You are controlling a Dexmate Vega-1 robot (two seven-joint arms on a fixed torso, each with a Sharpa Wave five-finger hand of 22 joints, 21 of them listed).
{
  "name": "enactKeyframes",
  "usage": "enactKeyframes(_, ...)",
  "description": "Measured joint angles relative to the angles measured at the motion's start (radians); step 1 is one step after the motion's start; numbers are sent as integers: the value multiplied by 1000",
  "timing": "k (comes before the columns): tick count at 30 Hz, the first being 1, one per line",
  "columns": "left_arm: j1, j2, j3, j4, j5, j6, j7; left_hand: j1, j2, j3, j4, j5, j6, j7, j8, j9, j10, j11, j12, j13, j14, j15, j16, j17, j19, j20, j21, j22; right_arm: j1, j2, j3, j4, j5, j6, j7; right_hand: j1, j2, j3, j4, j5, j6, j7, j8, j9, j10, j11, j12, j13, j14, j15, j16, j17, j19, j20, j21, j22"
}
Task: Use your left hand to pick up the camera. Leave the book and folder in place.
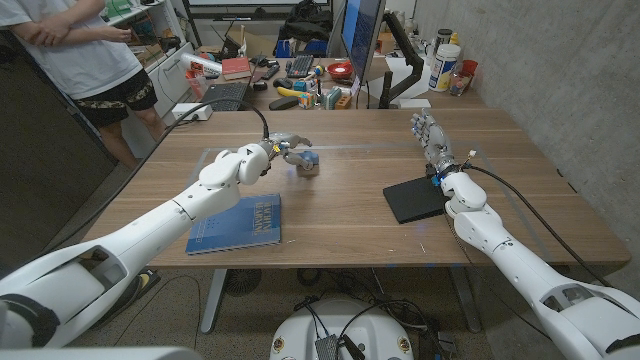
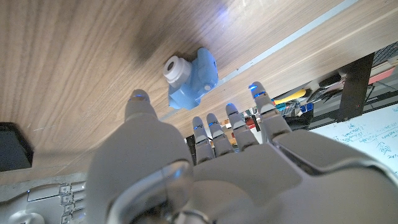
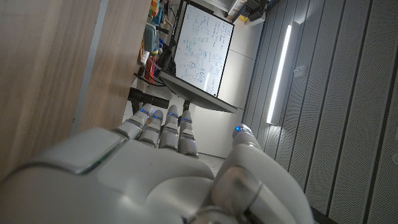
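Head view: blue book (image 1: 236,224) sits nearest, well short of the camera (image 1: 308,164). Left hand (image 1: 284,152) hovers right at the camera, fingers spread, holding nothing. I'd drop lower and wrap both sides evenly so it doesn't skid away.

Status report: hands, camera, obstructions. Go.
Left hand open over blue camera, not gripping. Right hand open, idle beside black folder. Blue book clear of approach.

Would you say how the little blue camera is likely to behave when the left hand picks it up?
The camera looks small and plastic, so probably light and rigid. Its rounded, smooth body may slip between the fingers. A nudge would likely slide it.
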Motion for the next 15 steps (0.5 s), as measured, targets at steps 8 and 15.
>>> enactKeyframes(8, -12, -5, 13, 12, 0, -3, -1, 9, -1, 0, 0, 0, 11, 0, 0, 0, 1, -1, 0, 0, 1, -2, 0, 0, 5, -5, 0, 0, 2, 2, 2, 12, 3, 2, 2, 0, 0, 0, 0, 0, -4, -4, 0, 0, 0, 0, 0, 0, 0, 0, 0, 0, 0, 0, 0, 0)
enactKeyframes(15, -20, -9, 21, 17, 2, -2, -6, 9, -1, 0, 0, 0, 11, 0, 0, 0, 5, 2, 0, 0, 1, -1, 0, 0, 5, -5, 0, 0, 7, 5, 4, 24, 6, 7, 9, 0, 0, 0, 0, 0, -4, -4, 0, 0, 0, 0, 0, 0, 0, 0, 0, 0, 0, 0, 0, 0)
